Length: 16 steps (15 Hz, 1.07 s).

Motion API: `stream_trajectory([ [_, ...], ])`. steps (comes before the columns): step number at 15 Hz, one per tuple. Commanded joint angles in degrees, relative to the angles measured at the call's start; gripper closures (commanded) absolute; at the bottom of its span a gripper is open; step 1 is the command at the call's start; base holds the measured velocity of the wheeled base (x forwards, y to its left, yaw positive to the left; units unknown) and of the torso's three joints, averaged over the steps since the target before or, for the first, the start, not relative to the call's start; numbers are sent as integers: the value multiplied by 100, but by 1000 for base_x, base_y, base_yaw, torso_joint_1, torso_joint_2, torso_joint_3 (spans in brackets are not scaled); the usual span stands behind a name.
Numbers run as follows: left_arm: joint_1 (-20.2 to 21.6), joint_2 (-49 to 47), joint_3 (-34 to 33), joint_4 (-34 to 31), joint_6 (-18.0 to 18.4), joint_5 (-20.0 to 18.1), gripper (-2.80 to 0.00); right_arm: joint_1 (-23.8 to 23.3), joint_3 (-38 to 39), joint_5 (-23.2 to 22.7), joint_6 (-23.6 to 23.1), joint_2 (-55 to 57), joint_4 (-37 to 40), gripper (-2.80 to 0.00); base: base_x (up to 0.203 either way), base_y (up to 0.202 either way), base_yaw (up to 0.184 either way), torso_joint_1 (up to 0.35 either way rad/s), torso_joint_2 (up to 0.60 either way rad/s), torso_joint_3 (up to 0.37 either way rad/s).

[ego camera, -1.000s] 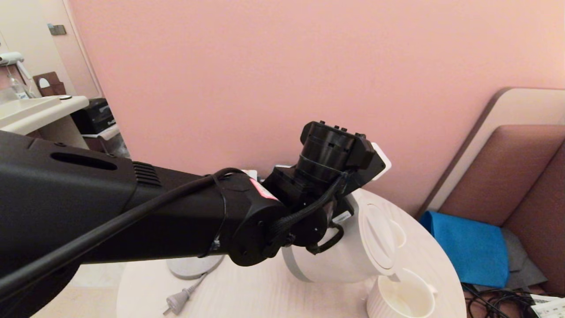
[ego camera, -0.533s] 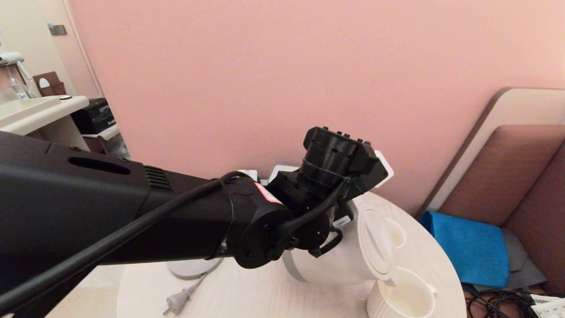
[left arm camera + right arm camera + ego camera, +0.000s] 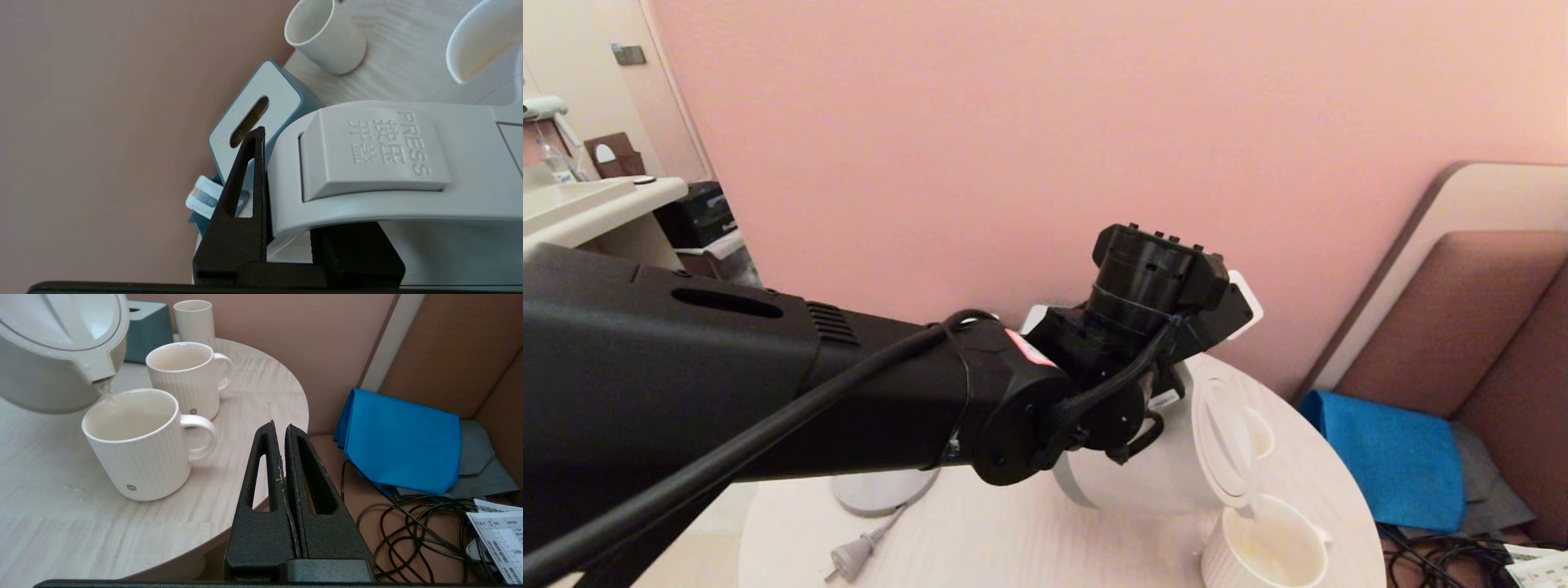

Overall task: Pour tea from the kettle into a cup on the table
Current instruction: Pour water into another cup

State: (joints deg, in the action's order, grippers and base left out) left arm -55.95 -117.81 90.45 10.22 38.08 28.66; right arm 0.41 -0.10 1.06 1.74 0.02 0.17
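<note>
Left gripper (image 3: 286,228) jaws clamp the kettle (image 3: 1168,474) handle, tilting its spout over the near mug (image 3: 135,445) so tea (image 3: 107,391) streams in (bench-edge mug). Right gripper (image 3: 284,449) idle beside the bench (image 3: 61,522), jaws closed on nothing.

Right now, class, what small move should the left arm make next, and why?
Probably hold this tilt a little longer: the left gripper grips the kettle by its handle, tea streams from the spout, and the near cup looks only part full.
</note>
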Motion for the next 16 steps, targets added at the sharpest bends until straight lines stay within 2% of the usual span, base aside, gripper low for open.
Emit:
stream_trajectory([
  [1, -38, -84, 60, -7, 24, 17, 0, 2, 1, 4, 2, -2, 1, 0, 0, 0, 0, 0, 0, 0],
  [16, -126, -123, 90, -116, 213, 34, 0, 2, 1, 1, 2, -2, 1, 0, 0, 0, 0, 0, 0, 0],
])
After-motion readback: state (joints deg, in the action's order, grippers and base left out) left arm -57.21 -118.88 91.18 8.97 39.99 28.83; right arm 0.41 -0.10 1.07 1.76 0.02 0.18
